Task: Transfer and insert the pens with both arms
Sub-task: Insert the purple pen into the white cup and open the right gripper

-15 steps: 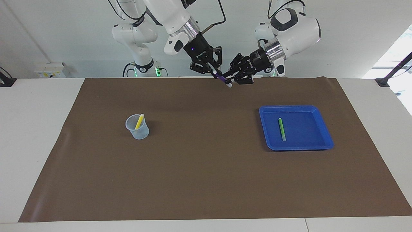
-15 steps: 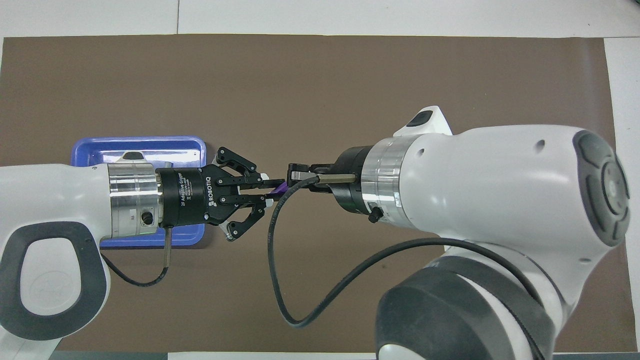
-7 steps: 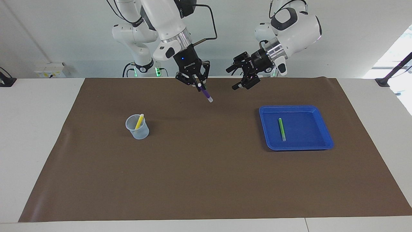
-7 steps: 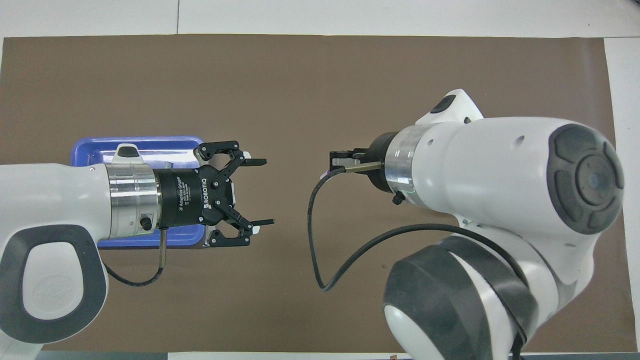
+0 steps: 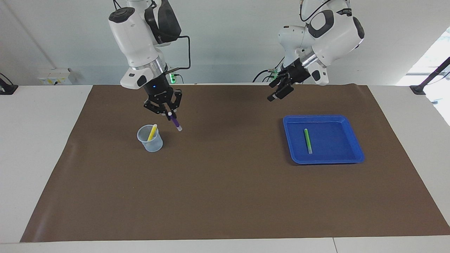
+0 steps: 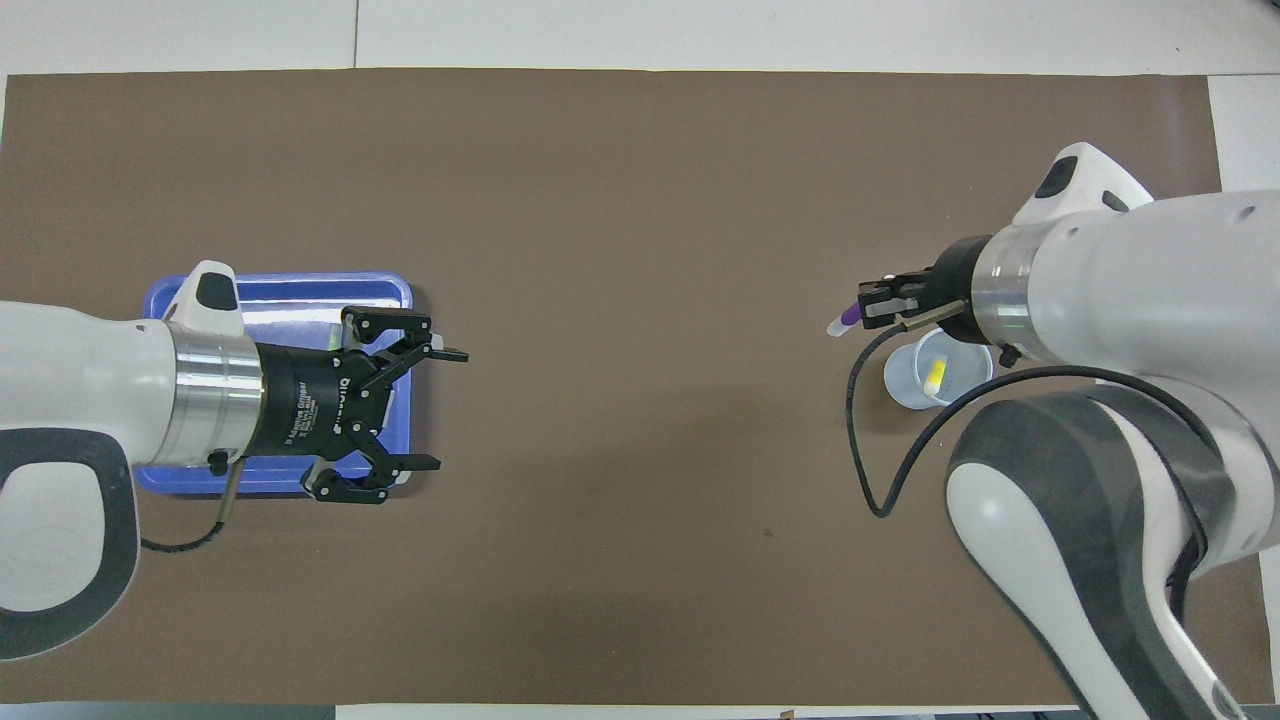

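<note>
My right gripper (image 5: 169, 113) is shut on the purple pen (image 5: 175, 123), which hangs tilted with its pale tip down, in the air just beside the clear cup (image 5: 150, 140). The yellow pen (image 5: 152, 132) leans inside that cup. From overhead, the right gripper (image 6: 868, 305) and the purple pen (image 6: 845, 317) lie next to the cup (image 6: 910, 385) and the yellow pen (image 6: 936, 375). The green pen (image 5: 308, 140) lies in the blue tray (image 5: 334, 140). My left gripper (image 5: 276, 96) hangs open and holds nothing; overhead, it (image 6: 443, 408) covers the tray's edge (image 6: 290, 290).
A brown mat (image 5: 225, 182) covers most of the white table. The cup stands toward the right arm's end, the tray toward the left arm's end. A thin black stand (image 5: 430, 78) is clamped at the table's corner near the left arm.
The left gripper has let go of the purple pen, opened and drawn back toward the tray. The right arm has carried the pen from mid-table over to the cup.
</note>
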Robot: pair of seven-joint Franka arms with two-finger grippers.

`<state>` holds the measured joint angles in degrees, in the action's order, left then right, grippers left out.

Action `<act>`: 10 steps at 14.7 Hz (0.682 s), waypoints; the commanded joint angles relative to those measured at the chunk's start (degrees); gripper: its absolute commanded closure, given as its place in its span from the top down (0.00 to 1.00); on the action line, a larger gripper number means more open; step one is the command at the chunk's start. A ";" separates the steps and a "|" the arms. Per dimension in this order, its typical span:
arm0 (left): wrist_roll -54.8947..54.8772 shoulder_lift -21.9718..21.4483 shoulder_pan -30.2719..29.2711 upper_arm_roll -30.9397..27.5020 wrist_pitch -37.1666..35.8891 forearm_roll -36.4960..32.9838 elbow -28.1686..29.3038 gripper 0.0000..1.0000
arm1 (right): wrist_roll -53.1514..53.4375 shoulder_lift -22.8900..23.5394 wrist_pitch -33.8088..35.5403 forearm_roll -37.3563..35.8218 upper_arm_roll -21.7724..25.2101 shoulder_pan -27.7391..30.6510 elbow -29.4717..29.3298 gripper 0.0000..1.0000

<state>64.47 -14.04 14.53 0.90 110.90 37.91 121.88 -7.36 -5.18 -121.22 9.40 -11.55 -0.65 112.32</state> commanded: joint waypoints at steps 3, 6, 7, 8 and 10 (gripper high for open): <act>-18.91 0.23 -7.75 0.15 -2.27 -6.69 1.52 1.00 | -9.58 -2.99 -2.35 -4.30 5.83 0.47 6.32 0.00; -29.72 3.75 -10.22 0.07 -1.83 -7.94 1.52 1.00 | -12.94 -3.08 -4.55 -4.30 8.65 0.56 10.10 0.00; -32.53 5.15 -10.23 0.07 -1.57 -10.11 1.51 1.00 | -13.12 -3.08 -4.55 -4.21 9.35 0.56 10.89 0.00; -35.43 6.38 -10.23 0.15 -1.39 -12.75 1.34 1.00 | -13.12 -3.08 -4.64 -4.30 9.70 0.65 11.95 0.00; -42.72 8.32 -10.22 0.15 -1.21 -17.06 1.51 1.00 | -13.12 -3.08 -7.26 -4.21 10.75 0.74 14.67 0.00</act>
<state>28.03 -7.52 4.72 0.69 109.22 24.55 123.38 -19.69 -6.72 -125.34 6.06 -1.40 -0.37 123.07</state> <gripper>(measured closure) 0.000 0.824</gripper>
